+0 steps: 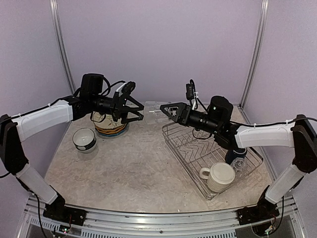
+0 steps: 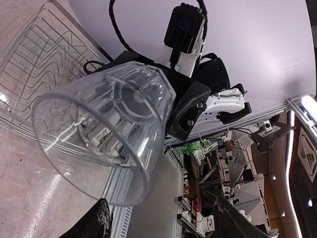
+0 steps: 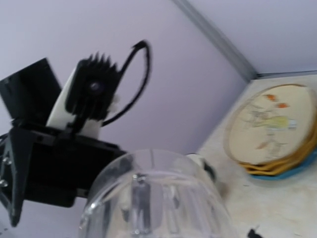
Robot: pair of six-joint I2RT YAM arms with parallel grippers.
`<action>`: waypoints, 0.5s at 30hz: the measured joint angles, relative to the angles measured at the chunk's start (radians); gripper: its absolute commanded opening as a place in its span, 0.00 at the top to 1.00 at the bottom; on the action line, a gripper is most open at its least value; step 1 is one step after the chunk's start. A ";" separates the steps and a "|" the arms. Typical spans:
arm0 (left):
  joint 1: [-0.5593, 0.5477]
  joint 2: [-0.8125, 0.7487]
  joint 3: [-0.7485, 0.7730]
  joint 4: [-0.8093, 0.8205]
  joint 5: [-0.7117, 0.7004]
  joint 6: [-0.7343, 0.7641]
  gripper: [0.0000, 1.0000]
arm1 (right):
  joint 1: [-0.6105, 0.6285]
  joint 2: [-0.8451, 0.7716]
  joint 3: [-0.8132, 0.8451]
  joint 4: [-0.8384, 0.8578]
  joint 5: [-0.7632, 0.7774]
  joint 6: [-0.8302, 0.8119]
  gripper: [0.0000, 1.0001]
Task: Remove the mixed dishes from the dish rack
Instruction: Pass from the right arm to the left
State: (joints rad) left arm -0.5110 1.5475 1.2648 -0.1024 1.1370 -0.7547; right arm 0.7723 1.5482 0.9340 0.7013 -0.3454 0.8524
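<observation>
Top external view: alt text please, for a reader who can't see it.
Above the table, the right fingers hold a clear glass sideways, its mouth toward the open left fingers. A cream mug and a navy mug sit in the rack at right; stacked plates and a bowl rest at left.

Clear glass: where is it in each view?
Top: glass centre, held up left of the rack.
Left wrist: glass fills centre-left.
Right wrist: glass bottom centre, blurred.
Shared: rack in top and left wrist; plates in top and right wrist.
</observation>
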 measured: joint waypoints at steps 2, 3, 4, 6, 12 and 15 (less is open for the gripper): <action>0.000 0.000 -0.001 0.021 0.008 -0.010 0.40 | 0.018 0.044 0.023 0.047 -0.018 0.018 0.78; 0.000 0.000 -0.001 0.031 0.011 -0.015 0.43 | 0.026 0.061 0.030 0.071 -0.024 0.028 0.78; 0.000 0.000 -0.002 0.037 0.013 -0.020 0.46 | 0.032 0.077 0.035 0.095 -0.029 0.037 0.78; 0.000 0.000 -0.002 0.049 0.018 -0.028 0.54 | 0.042 0.104 0.042 0.134 -0.039 0.055 0.78; 0.000 0.000 -0.004 0.071 0.034 -0.044 0.88 | 0.054 0.154 0.052 0.203 -0.047 0.091 0.75; 0.000 0.000 -0.004 0.074 0.038 -0.047 1.00 | 0.055 0.155 0.051 0.240 -0.051 0.107 0.57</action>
State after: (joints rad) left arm -0.5106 1.5478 1.2606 -0.0284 1.1751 -0.8013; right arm 0.8276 1.7035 0.9855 0.9413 -0.3962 0.9596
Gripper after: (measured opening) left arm 0.078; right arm 0.672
